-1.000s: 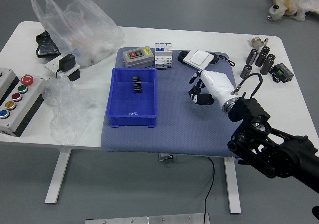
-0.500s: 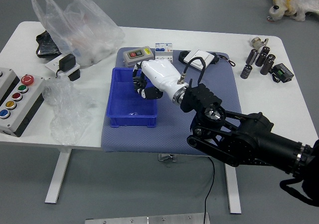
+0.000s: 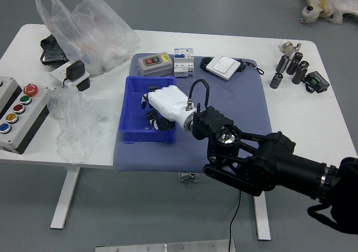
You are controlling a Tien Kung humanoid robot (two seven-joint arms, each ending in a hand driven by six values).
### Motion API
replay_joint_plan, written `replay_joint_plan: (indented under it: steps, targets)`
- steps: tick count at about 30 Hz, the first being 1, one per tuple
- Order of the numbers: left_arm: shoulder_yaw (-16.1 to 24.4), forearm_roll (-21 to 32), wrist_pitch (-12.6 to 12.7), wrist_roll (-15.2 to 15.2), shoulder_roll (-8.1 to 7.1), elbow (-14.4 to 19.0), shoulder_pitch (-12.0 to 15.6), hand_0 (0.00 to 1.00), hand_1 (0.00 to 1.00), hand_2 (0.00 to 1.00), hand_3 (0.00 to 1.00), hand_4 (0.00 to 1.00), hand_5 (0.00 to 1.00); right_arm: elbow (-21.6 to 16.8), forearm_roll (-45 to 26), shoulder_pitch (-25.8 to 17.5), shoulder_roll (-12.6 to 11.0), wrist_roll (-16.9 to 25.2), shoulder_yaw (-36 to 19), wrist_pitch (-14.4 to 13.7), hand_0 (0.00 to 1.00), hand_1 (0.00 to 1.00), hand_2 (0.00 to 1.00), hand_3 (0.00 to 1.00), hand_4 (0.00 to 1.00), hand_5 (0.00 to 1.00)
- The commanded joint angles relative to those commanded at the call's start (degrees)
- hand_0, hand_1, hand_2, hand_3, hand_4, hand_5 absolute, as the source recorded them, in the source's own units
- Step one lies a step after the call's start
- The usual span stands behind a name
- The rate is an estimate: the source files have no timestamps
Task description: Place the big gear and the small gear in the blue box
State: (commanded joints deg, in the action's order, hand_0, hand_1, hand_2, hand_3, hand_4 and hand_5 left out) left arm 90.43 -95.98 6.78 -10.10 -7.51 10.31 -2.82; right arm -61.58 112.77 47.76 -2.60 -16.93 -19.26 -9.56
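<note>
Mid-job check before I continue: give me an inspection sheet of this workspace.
surface: white table, blue-grey mat on it
job's things: blue box on the mat, a dark piece partly visible inside; which gear it is, and where the other lies, cannot be told
clutter: plastic bag, crumpled plastic and button panel at left; dark cylinders at right
grippers: right hand over the box, grasp unclear; left arm out of view
cables: black cable below the near edge
surroundings: plastic-wrapped item beyond the table's far right; people, nothing seen
</note>
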Motion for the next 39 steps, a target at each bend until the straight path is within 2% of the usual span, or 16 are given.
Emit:
replay_joint_plan:
  steps: [3,4,6,9,10,15,16,17,21,22,27,28,33,34,39]
  targets:
    - [0.2,-0.1,0.0,0.0,-0.03,0.0,0.1,0.619,0.474,0.503,0.659,0.705,0.302,-0.2,0.0,-0.6,-0.3,0.3,-1.4,-0.3,0.42,0.673,0.851,0.832,0.499,0.108]
    - [0.2,-0.1,0.0,0.0,-0.04,0.0,0.1,0.619,0.473,0.503,0.659,0.704,0.301,-0.2,-0.2,-0.8,-0.4,0.5,-1.9,-0.6,0.409,0.688,0.909,0.964,0.566,0.126]
    - [0.3,-0.1,0.0,0.0,-0.03,0.0,0.1,0.619,0.473,0.503,0.659,0.704,0.301,-0.7,-0.9,-1.6,-0.8,1.2,-3.4,-2.1,0.409,0.688,0.909,0.964,0.566,0.126]
    - [0.5,-0.1,0.1,0.0,0.12,0.0,0.2,0.619,0.473,0.503,0.659,0.704,0.301,-2.6,-4.3,-4.1,-2.4,3.3,-7.0,-5.7,0.409,0.688,0.909,0.964,0.566,0.126]
    - [0.5,0.0,0.1,0.0,0.19,0.0,0.3,0.619,0.473,0.502,0.658,0.703,0.302,-3.4,-5.7,-4.9,-3.0,4.2,-8.3,-6.9,0.462,0.686,0.862,0.917,0.587,0.17]
    - [0.6,0.3,0.1,0.1,0.63,0.0,0.6,0.619,0.473,0.502,0.658,0.703,0.302,-9.6,-17.1,-11.5,-7.8,12.1,-17.6,-14.2,0.462,0.686,0.862,0.917,0.587,0.17]
    - [0.6,0.3,0.1,0.1,0.67,0.0,0.6,0.619,0.471,0.502,0.657,0.698,0.297,-10.5,-18.9,-12.5,-8.5,13.5,-19.1,-15.0,0.683,0.711,0.785,0.78,0.633,0.276]
    - [0.6,0.4,0.2,0.2,0.7,0.0,0.6,0.619,0.471,0.502,0.657,0.698,0.297,-11.4,-20.9,-13.8,-9.3,15.4,-21.0,-15.7,0.683,0.711,0.785,0.78,0.633,0.276]
    - [0.1,1.2,0.2,0.6,0.87,0.0,0.7,0.619,0.471,0.502,0.657,0.698,0.297,-12.4,-29.5,-19.4,-11.7,23.0,-28.9,-14.1,0.683,0.711,0.785,0.78,0.633,0.276]
    - [0.0,1.4,0.3,0.7,0.92,0.0,0.7,0.619,0.473,0.501,0.657,0.697,0.294,-12.2,-31.6,-20.7,-12.0,24.6,-30.7,-13.4,0.803,0.735,0.758,0.721,0.664,0.345]
    - [-0.4,1.7,0.3,1.0,1.18,0.0,0.8,0.619,0.473,0.501,0.657,0.697,0.294,-11.2,-42.7,-27.8,-12.7,32.6,-39.3,-9.1,0.803,0.735,0.758,0.721,0.664,0.345]
    - [-0.5,1.8,0.3,1.0,1.25,0.0,0.8,0.619,0.472,0.502,0.656,0.697,0.292,-11.1,-45.4,-29.6,-12.8,34.3,-41.2,-7.9,0.836,0.747,0.757,0.711,0.716,0.447]
    - [-0.9,2.1,0.3,1.3,1.31,0.0,0.8,0.619,0.472,0.502,0.656,0.697,0.292,-10.6,-55.9,-35.3,-12.7,39.0,-46.9,-4.5,0.836,0.747,0.757,0.711,0.716,0.447]
    - [-1.0,2.2,0.3,1.4,1.28,0.0,0.8,0.619,0.471,0.502,0.656,0.696,0.291,-10.4,-58.3,-36.3,-12.6,39.5,-48.1,-3.8,0.841,0.745,0.749,0.699,0.78,0.568]
    - [-0.9,1.8,0.3,1.4,1.07,0.0,0.6,0.619,0.471,0.502,0.656,0.696,0.291,-9.7,-68.9,-37.4,-12.4,40.3,-50.8,-2.9,0.841,0.745,0.749,0.699,0.78,0.568]
